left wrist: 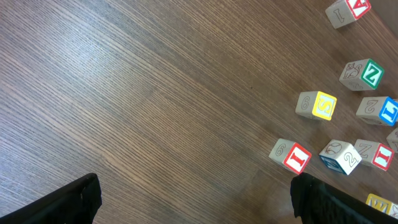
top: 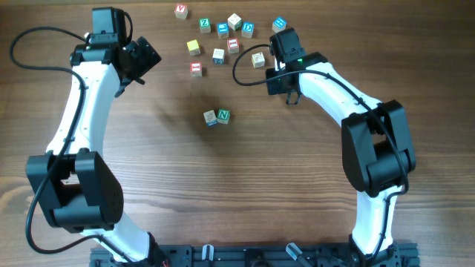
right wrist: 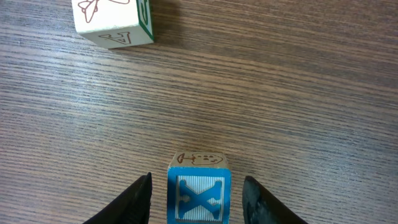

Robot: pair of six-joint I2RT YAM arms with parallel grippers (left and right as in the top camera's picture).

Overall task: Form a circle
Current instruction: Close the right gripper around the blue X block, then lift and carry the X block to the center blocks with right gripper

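Right gripper (right wrist: pixel 196 186) spread astride small blue "X" wooden cube (right wrist: pixel 199 200); left gripper (left wrist: pixel 199 208) wide apart.
Scattered letter cubes (top: pixel 218 55) crowd nearby; only its wrist view shows the side gaps.

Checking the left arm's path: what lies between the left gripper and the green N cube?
A white-and-blue cube: the overhead view shows it between the left gripper and the green N cube.

Circle (top: pixel 217 116): only two cubes, apparently touching; green N rightmost.
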